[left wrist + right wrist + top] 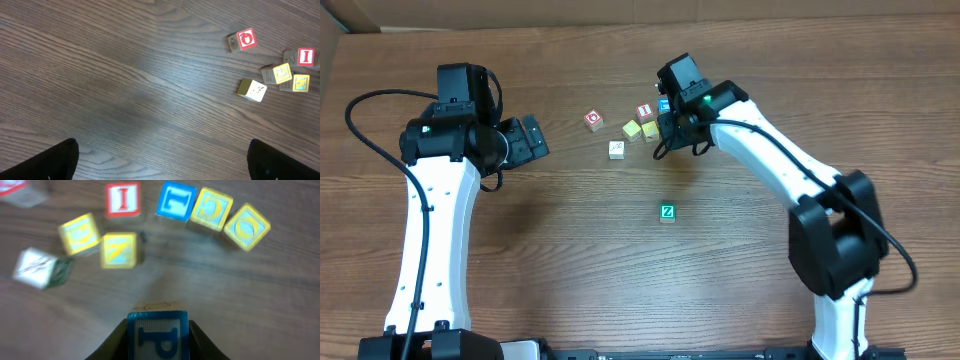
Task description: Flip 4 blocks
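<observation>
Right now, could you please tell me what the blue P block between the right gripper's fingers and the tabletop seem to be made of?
Blue P block: probably wood, painted blue face; a bare pale edge shows above it. Tabletop: wood-grain surface, perhaps laminate; brown grain with a soft sheen.

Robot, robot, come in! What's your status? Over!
Left pincer open, empty. Right pincer shut on blue P block. Yellow cubes crowd the table just ahead of it. Over.

A matt, wood-grain table (pixel 570 280) with a faint sheen; the blue "P" block (pixel 158 336), painted face smooth, bare pale wood at its top edge; smooth white plastic arm shells (pixel 432 225).
</observation>
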